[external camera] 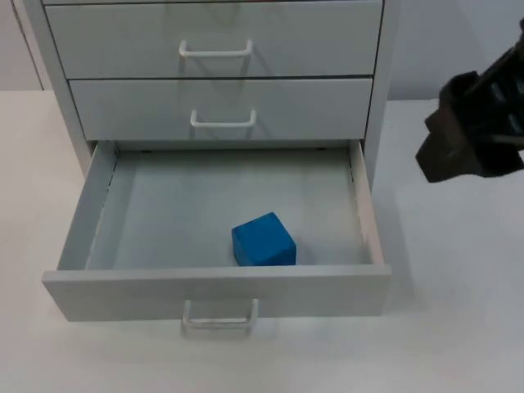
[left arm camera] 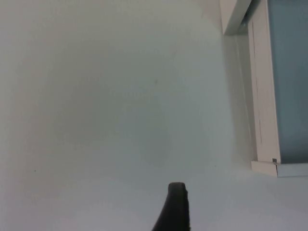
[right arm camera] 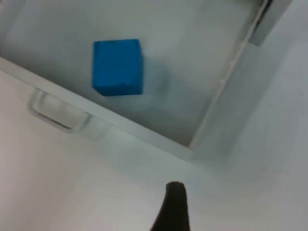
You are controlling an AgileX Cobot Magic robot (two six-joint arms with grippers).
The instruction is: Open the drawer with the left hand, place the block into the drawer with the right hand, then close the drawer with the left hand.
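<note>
The bottom drawer [external camera: 123, 291] of a white cabinet is pulled far out. A blue block [external camera: 263, 240] lies on its floor near the front panel, slightly right of the middle, with nothing touching it. My right gripper [external camera: 463, 143] hangs above the table to the right of the cabinet, well apart from the block. The right wrist view looks down on the block [right arm camera: 117, 67], the drawer's front rim [right arm camera: 144, 137] and its handle [right arm camera: 60, 115]. My left gripper [left arm camera: 176, 211] is over bare table beside the drawer's side wall [left arm camera: 263, 96].
Two upper drawers [external camera: 213, 49] of the cabinet are shut, each with a white handle. The open drawer's handle [external camera: 219, 315] juts toward the table's front edge. White table top [external camera: 458, 311] spreads right of the drawer and also left of it.
</note>
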